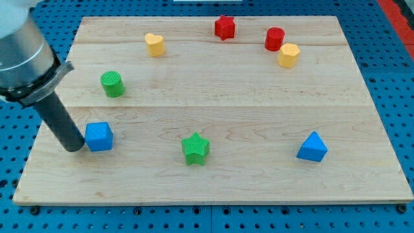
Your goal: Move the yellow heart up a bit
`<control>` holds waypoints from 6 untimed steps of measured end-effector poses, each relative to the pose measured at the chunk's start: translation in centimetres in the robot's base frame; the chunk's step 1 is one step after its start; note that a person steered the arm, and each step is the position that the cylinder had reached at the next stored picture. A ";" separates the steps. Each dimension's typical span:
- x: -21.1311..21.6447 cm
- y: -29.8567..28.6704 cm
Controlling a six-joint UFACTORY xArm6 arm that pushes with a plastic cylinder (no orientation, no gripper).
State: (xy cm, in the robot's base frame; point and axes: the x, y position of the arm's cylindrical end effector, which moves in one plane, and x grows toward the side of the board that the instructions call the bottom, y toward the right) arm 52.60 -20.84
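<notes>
The yellow heart [154, 44] lies near the view's top, left of centre, on the wooden board [259, 97]. My tip [75, 148] rests on the board at the view's lower left, touching or nearly touching the left side of the blue cube [99, 136]. The tip is far below and to the left of the yellow heart. The green cylinder [112, 84] stands between them, closer to the left edge.
A red star [224, 27] sits at the top centre. A red cylinder [274, 39] and a yellow hexagon [288, 55] stand close together at the top right. A green star [195, 149] is at bottom centre, a blue triangular block [312, 147] at bottom right.
</notes>
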 end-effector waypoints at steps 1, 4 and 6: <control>-0.1 3.3; -0.1 5.5; 0.4 6.9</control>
